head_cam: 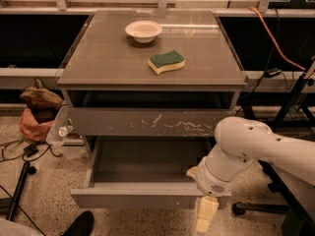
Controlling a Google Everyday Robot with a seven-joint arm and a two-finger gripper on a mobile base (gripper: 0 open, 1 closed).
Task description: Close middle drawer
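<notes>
The middle drawer point(140, 199) is pulled far out of the grey cabinet, and its plain flat front faces me low in the camera view. Its inside point(147, 161) looks empty. Above it sits the larger grey front with white scratches point(147, 122), which is pushed in. My gripper point(205, 215) hangs cream-coloured below my white arm point(246, 146). It points down just in front of the right end of the open drawer's front, at or slightly below its lower edge.
A white bowl point(143, 30) and a green-and-yellow sponge point(167, 62) lie on the cabinet top. An orange-brown bag point(37, 117) and cables lie on the floor at left. A dark shoe point(81, 224) is at the bottom edge. Black stand legs point(256, 208) are at right.
</notes>
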